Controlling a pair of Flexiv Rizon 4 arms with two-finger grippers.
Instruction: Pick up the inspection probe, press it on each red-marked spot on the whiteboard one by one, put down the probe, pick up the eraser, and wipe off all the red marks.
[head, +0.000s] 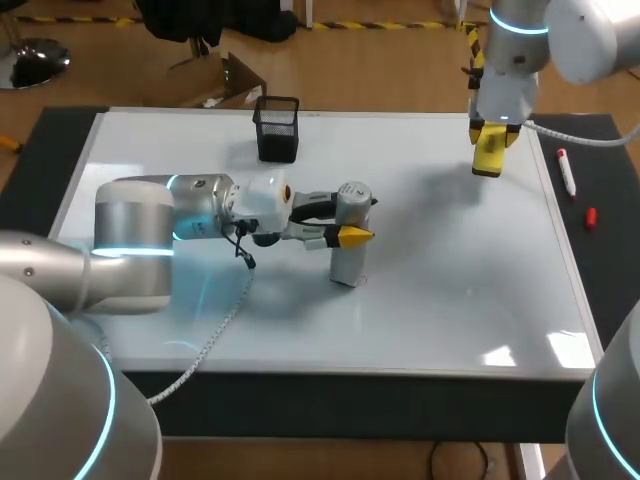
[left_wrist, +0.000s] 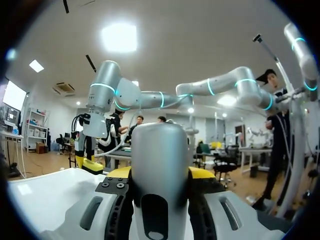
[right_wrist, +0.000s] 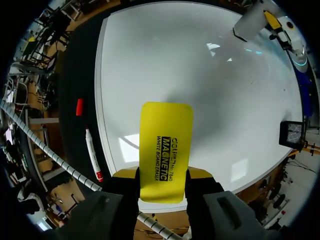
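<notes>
Your left end effector (head: 351, 230) pinches the grey cylindrical inspection probe (head: 348, 264), which stands upright mid-way across the glossy white whiteboard (head: 450, 300); this looks like the pressing step. Your right end effector (head: 493, 135) clamps the yellow rectangular eraser (head: 490, 156) above the board's far right. A small red mark shows at the probe's foot; next set the probe down, then lower the eraser.

Our head camera looks down from above and behind, far enough back to take in the whole whiteboard (head: 450, 300). Our left wrist camera sits low, right behind the inspection probe (left_wrist: 160, 165), facing level across the board toward our right arm (left_wrist: 105, 90). Our right wrist camera hangs high over the board, facing down past the eraser (right_wrist: 165, 150); far ahead it catches the same probe, which all three views share.
</notes>
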